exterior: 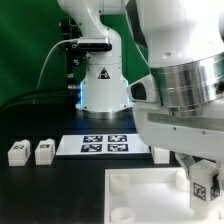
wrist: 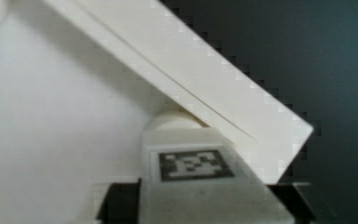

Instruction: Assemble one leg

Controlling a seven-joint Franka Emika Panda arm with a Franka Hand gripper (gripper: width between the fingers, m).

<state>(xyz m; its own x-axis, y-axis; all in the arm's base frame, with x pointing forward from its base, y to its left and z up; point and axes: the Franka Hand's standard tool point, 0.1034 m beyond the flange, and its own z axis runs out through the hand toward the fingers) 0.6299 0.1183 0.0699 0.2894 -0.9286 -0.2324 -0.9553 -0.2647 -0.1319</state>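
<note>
My gripper (exterior: 203, 188) is shut on a leg (exterior: 206, 183), a small white block with a black-and-white tag. It holds the leg at the far right corner of the large flat white square piece (exterior: 140, 192). In the wrist view the leg (wrist: 195, 170) sits between my dark fingers (wrist: 130, 200), tag facing the camera. Its rounded far end meets the edge of the square piece (wrist: 87, 110) at a corner. Two more legs (exterior: 18, 152) (exterior: 43, 151) lie at the exterior view's left. Another leg (exterior: 160, 153) shows partly behind my arm.
The marker board (exterior: 95, 145) lies on the black table behind the square piece. The robot base (exterior: 103, 80) stands at the back centre. My arm fills the exterior view's right side and hides the table there.
</note>
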